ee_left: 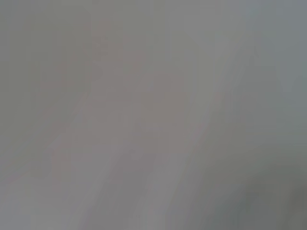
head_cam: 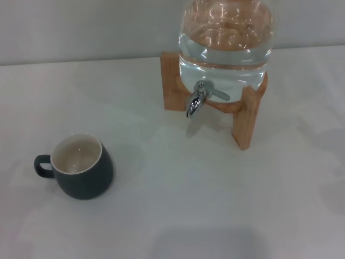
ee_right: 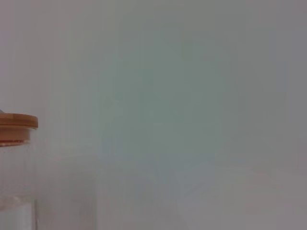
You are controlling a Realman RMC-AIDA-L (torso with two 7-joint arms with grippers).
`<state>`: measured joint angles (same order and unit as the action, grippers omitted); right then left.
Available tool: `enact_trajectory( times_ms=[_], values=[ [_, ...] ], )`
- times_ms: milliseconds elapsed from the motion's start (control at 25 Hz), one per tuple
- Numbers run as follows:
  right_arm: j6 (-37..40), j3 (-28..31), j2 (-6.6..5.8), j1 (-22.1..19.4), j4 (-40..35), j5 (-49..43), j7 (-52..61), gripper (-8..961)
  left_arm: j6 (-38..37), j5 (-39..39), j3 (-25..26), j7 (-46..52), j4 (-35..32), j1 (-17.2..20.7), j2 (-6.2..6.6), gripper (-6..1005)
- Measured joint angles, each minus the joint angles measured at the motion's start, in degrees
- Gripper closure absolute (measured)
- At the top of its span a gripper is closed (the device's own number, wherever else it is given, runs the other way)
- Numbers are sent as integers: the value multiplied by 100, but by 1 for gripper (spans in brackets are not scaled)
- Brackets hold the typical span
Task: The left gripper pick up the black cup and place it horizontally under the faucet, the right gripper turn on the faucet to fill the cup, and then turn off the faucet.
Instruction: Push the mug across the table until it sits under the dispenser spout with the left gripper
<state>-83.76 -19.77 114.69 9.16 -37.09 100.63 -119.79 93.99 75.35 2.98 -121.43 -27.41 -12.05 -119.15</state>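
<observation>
While neither arm shows in head view: claw state cannot be told.
Black cup [head_cam: 81, 171]: upright on white table [head_cam: 215, 205], handle toward robot's left, well apart from faucet.
Faucet [head_cam: 200, 97]: on water jar [head_cam: 226, 43] in wooden stand [head_cam: 245, 121].
Jar lid [ee_right: 17, 122]: wooden.

A plain white desk [head_cam: 178, 205] is seen in the head view, filling most of the frame. Behind it, a pale grey-white wall [head_cam: 81, 27] is met along a soft straight line at the far edge. Faint shadows are cast on the desk surface, and a dim darker patch is visible along its near edge. The light is even and diffuse. In the right wrist view, a bare pale wall [ee_right: 192, 96] with a slight greenish tint is shown. In the left wrist view, only a blurred grey surface can be made out.
</observation>
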Motion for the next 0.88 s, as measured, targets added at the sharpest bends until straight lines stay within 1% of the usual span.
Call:
enact_trajectory(
  times_ms=[400, 600, 880],
  values=[
    [0, 0, 0, -1, 0, 57, 0, 112, -611, -553, -8, -896, 731, -308, -3, 131],
    [0, 0, 0, -2, 0, 63, 0, 112, -740, -587, -8, -1110, 873, -353, -3, 131],
    [8, 0, 0, -2, 0, 70, 0, 111, -712, -517, 14, -1420, 926, -371, -6, 131]
  ],
)
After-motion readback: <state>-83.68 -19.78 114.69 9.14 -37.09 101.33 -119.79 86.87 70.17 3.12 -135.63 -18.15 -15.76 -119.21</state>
